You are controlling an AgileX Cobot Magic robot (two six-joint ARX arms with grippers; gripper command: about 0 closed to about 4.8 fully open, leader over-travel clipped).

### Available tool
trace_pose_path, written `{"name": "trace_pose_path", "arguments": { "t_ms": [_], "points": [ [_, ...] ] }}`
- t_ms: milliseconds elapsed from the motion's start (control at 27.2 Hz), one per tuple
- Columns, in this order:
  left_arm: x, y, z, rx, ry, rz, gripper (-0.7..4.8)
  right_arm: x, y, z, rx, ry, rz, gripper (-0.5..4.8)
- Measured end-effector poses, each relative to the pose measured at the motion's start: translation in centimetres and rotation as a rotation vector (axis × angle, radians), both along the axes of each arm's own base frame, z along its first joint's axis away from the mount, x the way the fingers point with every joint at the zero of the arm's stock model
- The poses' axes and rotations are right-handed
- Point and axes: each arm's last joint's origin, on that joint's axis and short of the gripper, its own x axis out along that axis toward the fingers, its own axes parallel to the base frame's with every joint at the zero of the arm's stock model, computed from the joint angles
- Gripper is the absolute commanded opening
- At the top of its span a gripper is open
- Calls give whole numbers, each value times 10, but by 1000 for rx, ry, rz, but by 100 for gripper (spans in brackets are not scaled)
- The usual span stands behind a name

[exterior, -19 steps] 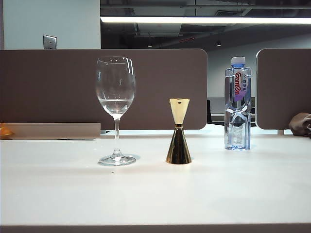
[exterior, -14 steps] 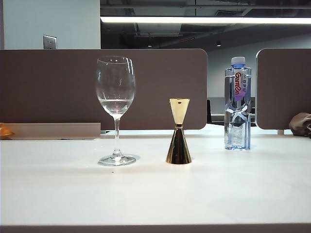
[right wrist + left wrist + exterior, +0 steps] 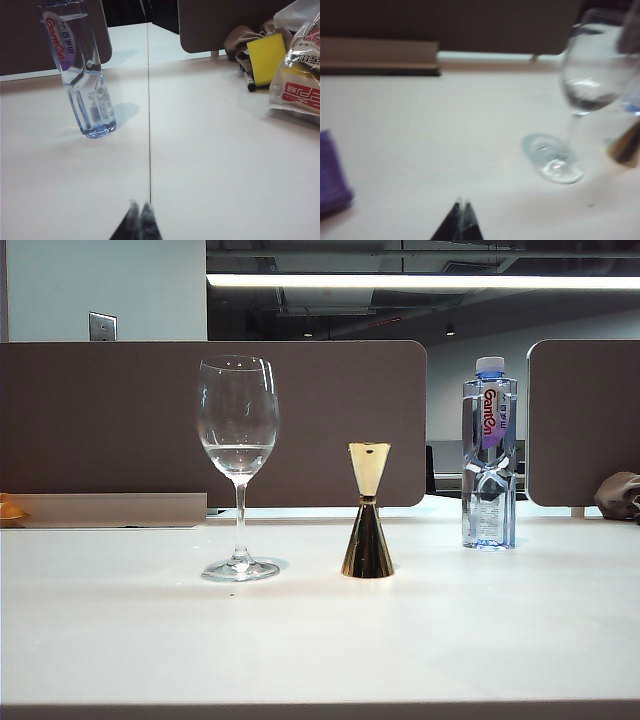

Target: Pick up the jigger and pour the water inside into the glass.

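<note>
The gold hourglass-shaped jigger (image 3: 368,512) stands upright on the white table (image 3: 320,640), just right of the tall stemmed glass (image 3: 238,465). A little clear water (image 3: 238,455) sits low in the glass's bowl. In the left wrist view the glass (image 3: 580,95) shows blurred, with a sliver of the jigger (image 3: 626,146) beside it. My left gripper (image 3: 461,205) is shut and empty, well short of the glass. My right gripper (image 3: 138,206) is shut too, holding nothing, near the bottle. Neither gripper shows in the exterior view.
A clear plastic bottle (image 3: 489,455) with a white cap stands right of the jigger, also the bottle (image 3: 82,75) in the right wrist view. A yellow sponge (image 3: 267,56), a marker (image 3: 248,80) and a plastic bag (image 3: 299,75) lie beyond. A purple object (image 3: 332,175) lies beside the left gripper. Brown dividers (image 3: 300,420) back the table.
</note>
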Motion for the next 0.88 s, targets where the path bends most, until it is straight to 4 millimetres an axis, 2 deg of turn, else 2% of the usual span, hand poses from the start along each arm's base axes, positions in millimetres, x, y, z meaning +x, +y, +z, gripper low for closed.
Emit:
{"name": "trace_pose_path", "arguments": {
  "t_ms": [74,258,441,699,883],
  "points": [
    [-1,-3,5,-2,-52,-116,-5,0,0,0,0,0,0,13],
    [-3,-6,8,-5,-58,-222,-5,0,0,0,0,0,0,13],
    [-4,-6,13,-4,-69,-243,-5,0,0,0,0,0,0,13],
    [-6,-8,0,-32,69,-320,-5,0,0,0,0,0,0,13],
    [-6,-8,0,-32,69,-318,-5,0,0,0,0,0,0,13]
  ]
}}
